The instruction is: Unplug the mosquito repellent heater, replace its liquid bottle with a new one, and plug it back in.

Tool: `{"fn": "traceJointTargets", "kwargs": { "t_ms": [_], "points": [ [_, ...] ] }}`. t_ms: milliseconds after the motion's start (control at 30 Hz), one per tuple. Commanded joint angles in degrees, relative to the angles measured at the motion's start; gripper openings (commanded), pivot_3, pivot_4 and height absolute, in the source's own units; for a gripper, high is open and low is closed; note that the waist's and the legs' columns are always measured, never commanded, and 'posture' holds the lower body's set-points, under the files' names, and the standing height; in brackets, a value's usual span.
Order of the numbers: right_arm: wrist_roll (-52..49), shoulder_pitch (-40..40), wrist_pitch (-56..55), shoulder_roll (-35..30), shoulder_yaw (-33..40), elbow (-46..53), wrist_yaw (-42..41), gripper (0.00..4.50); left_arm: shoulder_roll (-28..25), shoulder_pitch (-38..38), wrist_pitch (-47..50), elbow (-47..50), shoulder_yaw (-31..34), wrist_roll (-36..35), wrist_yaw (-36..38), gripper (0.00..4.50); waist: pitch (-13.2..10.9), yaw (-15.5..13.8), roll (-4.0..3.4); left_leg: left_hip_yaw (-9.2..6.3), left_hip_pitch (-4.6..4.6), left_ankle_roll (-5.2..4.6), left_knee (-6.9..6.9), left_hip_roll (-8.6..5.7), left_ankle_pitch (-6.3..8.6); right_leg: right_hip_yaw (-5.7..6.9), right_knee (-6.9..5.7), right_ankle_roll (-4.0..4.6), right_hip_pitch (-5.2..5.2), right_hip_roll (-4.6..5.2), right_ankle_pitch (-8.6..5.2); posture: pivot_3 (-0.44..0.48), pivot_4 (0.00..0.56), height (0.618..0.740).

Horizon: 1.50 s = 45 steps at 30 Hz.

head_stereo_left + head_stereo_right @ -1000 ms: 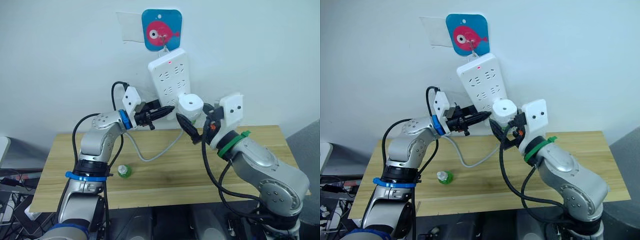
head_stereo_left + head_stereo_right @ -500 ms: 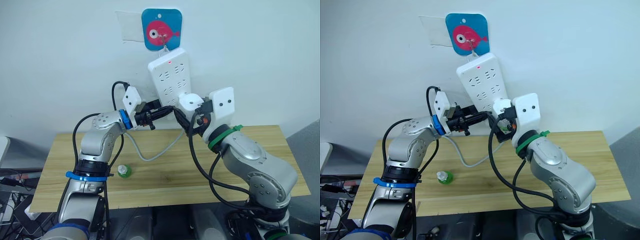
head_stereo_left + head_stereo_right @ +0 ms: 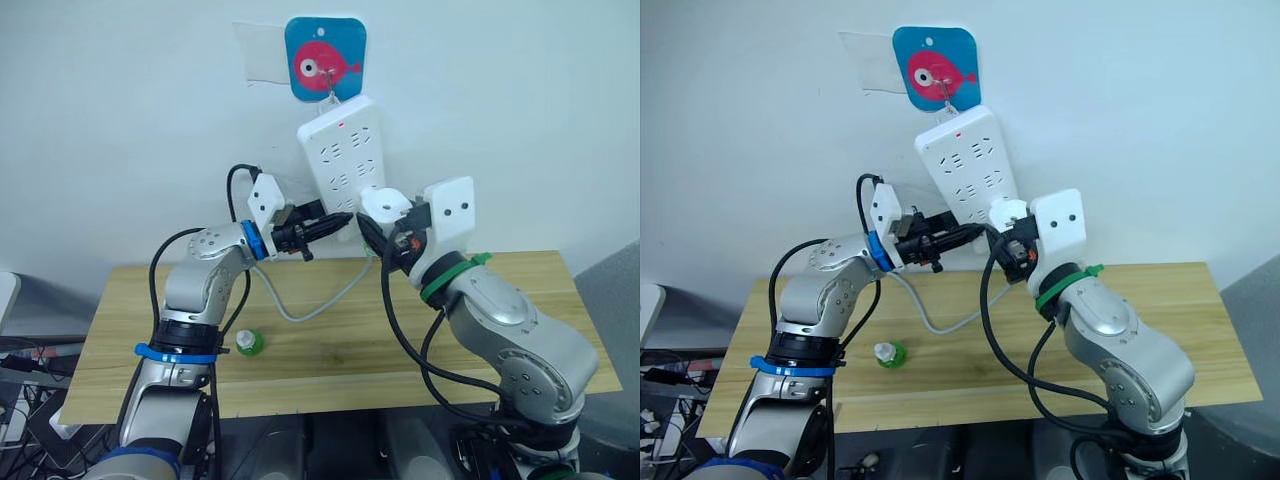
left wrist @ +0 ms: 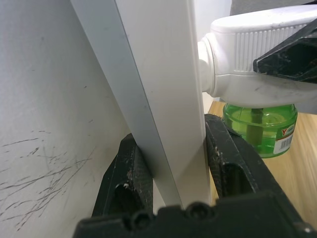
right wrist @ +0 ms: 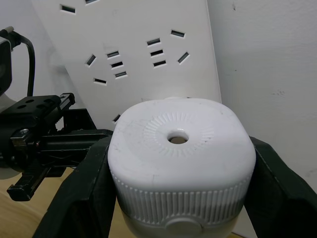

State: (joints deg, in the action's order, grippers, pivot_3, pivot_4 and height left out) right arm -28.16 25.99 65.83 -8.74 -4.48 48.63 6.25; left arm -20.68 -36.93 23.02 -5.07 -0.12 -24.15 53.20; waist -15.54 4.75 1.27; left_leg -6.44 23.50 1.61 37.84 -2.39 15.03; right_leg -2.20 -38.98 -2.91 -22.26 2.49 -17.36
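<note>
The white mosquito repellent heater (image 3: 383, 203) sits against the lower end of the power strip (image 3: 340, 150) hanging on the wall. My right gripper (image 5: 181, 163) is shut on the heater, with its black fingers (image 5: 79, 198) pressed on both sides. A green liquid bottle (image 4: 260, 124) hangs under the heater (image 4: 257, 54). My left gripper (image 3: 340, 217) is shut on the strip's bottom edge, and its fingers (image 4: 130, 173) clamp the strip from both faces. Another green bottle (image 3: 249, 343) with a white cap rests on the wooden table (image 3: 330, 360) at the left.
The strip hangs from a blue fish hook (image 3: 325, 58) on the white wall. Its grey cable (image 3: 300, 312) loops down onto the table below my left arm. The table's right half lies beyond my right arm.
My right gripper moved in from the right of the heater and closed around it. The left gripper has kept its hold on the strip.
</note>
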Motion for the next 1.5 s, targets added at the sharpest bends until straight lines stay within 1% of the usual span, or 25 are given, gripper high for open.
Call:
{"fn": "traceJointTargets", "kwargs": {
  "t_ms": [33, 200, 400, 533, 733, 867, 933, 967, 1100, 1200, 1300, 1367, 1467, 1500],
  "points": [
    [-1.9, -1.0, 2.8, -0.6, 2.3, 6.2, -1.2, 2.97, -0.6, -1.0, -1.4, -1.8, 0.1, 2.0, -2.0, 1.29, 0.0, 0.0, 0.00, -0.01, 0.03, 0.00, 0.00, -0.01, 0.00, 0.02, 0.02, 0.00, -0.01, 0.02, 0.00, -0.187, 0.270, 0.740],
    [-3.4, -0.1, 8.7, -0.3, 4.9, 9.7, -1.7, 2.97, -0.9, -1.6, -3.1, -3.5, -0.3, 2.6, -2.3, 1.29, 0.0, 0.1, 0.00, -0.07, 0.33, 0.14, 0.00, -0.05, -0.08, 0.10, 0.09, 0.00, -0.23, 0.07, 0.00, -0.199, 0.270, 0.740],
    [-4.8, 0.2, 13.5, 0.8, 7.9, 11.4, -1.4, 2.97, -0.6, -2.3, -4.3, -5.3, -0.1, 2.8, -2.6, 1.29, 0.0, 0.4, -0.01, 0.04, 0.31, -0.06, 0.04, -0.01, -0.10, 0.03, -0.08, 0.03, -0.33, 0.07, 0.18, -0.201, 0.270, 0.740],
    [-8.7, 0.1, 12.7, 0.9, 11.8, 11.4, -0.5, 2.97, -1.0, -1.7, -4.0, -5.2, 0.3, 2.4, -2.8, 1.29, 0.0, 0.6, -0.01, 0.08, 0.29, -0.07, 0.04, -0.01, -0.26, 0.00, -0.08, -0.06, -0.33, 0.04, 0.35, -0.201, 0.270, 0.740],
    [-15.0, -3.3, 9.5, -1.9, 20.5, 10.8, -5.6, 2.97, -2.5, -1.0, -2.3, -5.4, 1.7, 0.8, -2.3, 1.29, 0.0, 1.0, -0.02, 0.14, 0.30, -0.08, 0.03, -0.01, -0.28, -0.01, -0.06, -0.12, -0.34, 0.03, 0.40, -0.201, 0.270, 0.740],
    [-17.6, -5.6, 7.5, -2.0, 23.0, 9.1, -7.7, 2.97, -3.6, -1.0, -2.0, -6.0, 1.6, 0.3, -1.1, 1.29, 0.0, 1.6, -0.03, 0.14, 0.28, -0.10, 0.04, 0.01, -0.29, -0.03, -0.11, -0.11, -0.33, 0.01, 0.41, -0.208, 0.270, 0.740],
    [-18.9, -6.6, 6.5, -2.0, 23.7, 8.5, -8.1, 2.97, -4.1, -1.0, -1.9, -6.3, 1.8, 0.0, -0.4, 2.03, 0.0, 1.8, -0.04, 0.15, 0.26, -0.10, 0.04, 0.04, -0.30, -0.04, -0.10, -0.11, -0.32, -0.05, 0.41, -0.208, 0.270, 0.740],
    [-19.6, -6.9, 6.1, -1.9, 24.1, 7.9, -8.1, 2.97, -4.4, -1.0, -1.9, -6.5, 2.0, -0.2, 0.0, 2.28, 0.0, 1.8, -0.05, 0.16, 0.26, -0.11, 0.03, 0.04, -0.30, -0.05, -0.10, -0.11, -0.32, -0.08, 0.41, -0.208, 0.270, 0.740],
    [-23.2, -7.1, 4.6, -2.0, 25.8, 5.6, -7.9, 2.97, -6.0, -1.1, -1.7, -6.7, 2.8, -0.7, 0.8, 3.52, 0.0, 1.9, -0.05, 0.25, 0.44, -0.11, 0.00, 0.06, -0.29, -0.05, -0.09, -0.10, -0.57, -0.15, 0.41, -0.203, 0.273, 0.740],
    [-27.1, -7.8, 3.4, -1.7, 27.8, 3.3, -6.8, 2.97, -8.1, 1.0, -1.1, -4.6, 3.8, -1.5, 1.9, 4.43, 0.0, 2.0, -0.05, 0.38, 0.69, -0.11, -0.02, 0.09, -0.30, -0.16, -0.11, -0.10, -0.91, -0.13, 0.42, -0.197, 0.273, 0.740],
    [-33.9, -9.6, 1.7, 1.4, 30.3, 0.1, -2.0, 2.97, -10.6, 5.4, -0.4, -0.1, 5.1, -2.2, 2.0, 4.48, 0.0, 2.7, -0.06, 0.40, 0.73, -0.11, -0.04, 0.16, -0.30, -0.24, -0.13, -0.08, -0.98, -0.14, 0.42, -0.189, 0.271, 0.740],
    [-39.0, -11.0, 0.3, 2.2, 31.1, -1.5, 1.5, 2.97, -11.8, 7.9, -0.5, 2.9, 6.0, -2.5, 1.7, 4.48, 0.0, 2.9, -0.11, 0.35, 0.73, -0.11, -0.08, 0.21, -0.30, -0.32, -0.12, -0.08, -0.98, -0.13, 0.42, -0.182, 0.270, 0.740],
    [-48.9, -14.4, -4.1, 3.1, 31.8, -4.8, 9.2, 2.97, -13.3, 13.1, -0.2, 9.8, 8.4, -2.9, -0.3, 4.48, 0.0, 3.0, -0.12, 0.36, 0.77, -0.11, -0.08, 0.19, -0.30, -0.34, -0.10, -0.08, -0.98, -0.08, 0.42, -0.166, 0.271, 0.740],
    [-53.5, -16.1, -6.6, 3.7, 31.5, -6.1, 12.8, 2.97, -13.7, 16.1, -1.1, 13.8, 9.1, -2.8, -0.8, 4.48, 0.0, 3.0, -0.13, 0.36, 0.79, -0.11, -0.07, 0.17, -0.30, -0.34, -0.09, -0.08, -0.98, -0.05, 0.42, -0.158, 0.270, 0.740]
  ]
}}
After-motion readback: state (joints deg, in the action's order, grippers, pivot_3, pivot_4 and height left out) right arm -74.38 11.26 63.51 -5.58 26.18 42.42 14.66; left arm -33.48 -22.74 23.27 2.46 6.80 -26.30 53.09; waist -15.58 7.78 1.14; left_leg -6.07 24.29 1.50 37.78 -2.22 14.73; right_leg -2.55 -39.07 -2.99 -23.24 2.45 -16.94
